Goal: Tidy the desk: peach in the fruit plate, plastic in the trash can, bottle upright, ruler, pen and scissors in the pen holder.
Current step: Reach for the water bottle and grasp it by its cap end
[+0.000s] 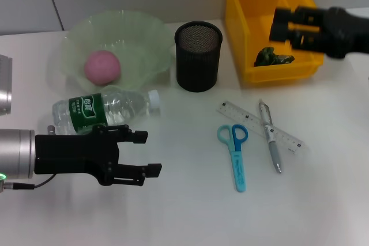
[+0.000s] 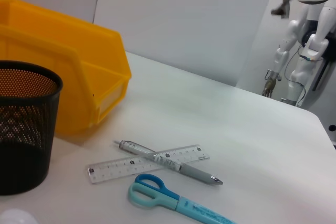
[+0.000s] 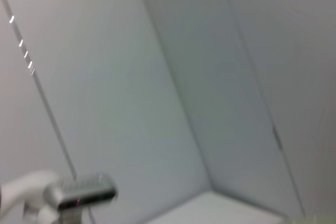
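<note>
Lying on its side: bottle (image 1: 106, 109), long axis across the tabletop (image 1: 184, 211), white cap toward the robot's right, just in front of the fruit plate (image 1: 118, 41).
Peach (image 1: 102, 66): inside the fruit plate.
Plastic (image 1: 274, 57): dark green crumple in the yellow trash can (image 1: 253, 4).
Pen holder (image 1: 198, 56): black mesh, upright between plate and trash can.
Ruler (image 1: 253, 120): flat, running diagonally; pen (image 1: 270, 136) crosses over it, tip toward the robot.
Scissors (image 1: 235, 155): handles away from the robot, blades toward it, left of the pen.
Left gripper (image 1: 144, 154): jaws spread wide, holding nothing, just in front of the bottle.
Right gripper (image 1: 282, 25): above the trash can, jaws apart, empty.
</note>
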You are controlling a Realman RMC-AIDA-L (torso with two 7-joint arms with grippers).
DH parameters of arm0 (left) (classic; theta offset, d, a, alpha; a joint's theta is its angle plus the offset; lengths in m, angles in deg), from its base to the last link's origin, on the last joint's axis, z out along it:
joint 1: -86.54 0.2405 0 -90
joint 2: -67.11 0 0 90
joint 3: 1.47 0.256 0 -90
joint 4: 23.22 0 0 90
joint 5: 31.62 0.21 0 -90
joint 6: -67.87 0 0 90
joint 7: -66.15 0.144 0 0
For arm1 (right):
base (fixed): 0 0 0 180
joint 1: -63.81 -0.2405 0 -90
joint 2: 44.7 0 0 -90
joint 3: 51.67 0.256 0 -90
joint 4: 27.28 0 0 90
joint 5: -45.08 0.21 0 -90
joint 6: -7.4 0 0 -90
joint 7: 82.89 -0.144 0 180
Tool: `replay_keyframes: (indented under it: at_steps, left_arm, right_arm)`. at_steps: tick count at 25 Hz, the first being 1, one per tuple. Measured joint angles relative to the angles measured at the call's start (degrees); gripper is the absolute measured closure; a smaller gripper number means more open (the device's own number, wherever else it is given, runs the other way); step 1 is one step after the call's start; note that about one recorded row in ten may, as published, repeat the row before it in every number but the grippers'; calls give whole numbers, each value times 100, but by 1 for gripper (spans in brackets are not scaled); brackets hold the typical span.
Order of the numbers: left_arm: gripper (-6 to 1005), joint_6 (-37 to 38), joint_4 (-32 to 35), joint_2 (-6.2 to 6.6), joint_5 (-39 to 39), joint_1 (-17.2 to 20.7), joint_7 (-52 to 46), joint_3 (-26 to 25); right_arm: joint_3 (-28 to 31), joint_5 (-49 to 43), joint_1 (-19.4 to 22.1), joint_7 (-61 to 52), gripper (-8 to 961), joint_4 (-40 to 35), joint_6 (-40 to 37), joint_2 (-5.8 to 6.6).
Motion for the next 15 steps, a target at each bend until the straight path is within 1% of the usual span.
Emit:
replay_keyframes:
  at_steps: [5, 7, 8, 15]
  left_arm:
    - [162, 6, 0, -1, 0, -28, -14, 0]
    - [162, 8, 0, -1, 0, -37, -15, 0]
    - [162, 8, 0, -1, 0, -43, -16, 0]
    - [162, 33, 0, 11, 0, -87, -65, 0]
  right_arm:
    - [-2, -778, -32, 158, 316, 9, -37, -14]
    - [-93, -1267, -62, 225, 316, 4, -48, -56]
    - [-93, -1267, -62, 225, 316, 4, -48, -56]
    - [-647, -1665, -15, 480, 317, -36, 4, -125]
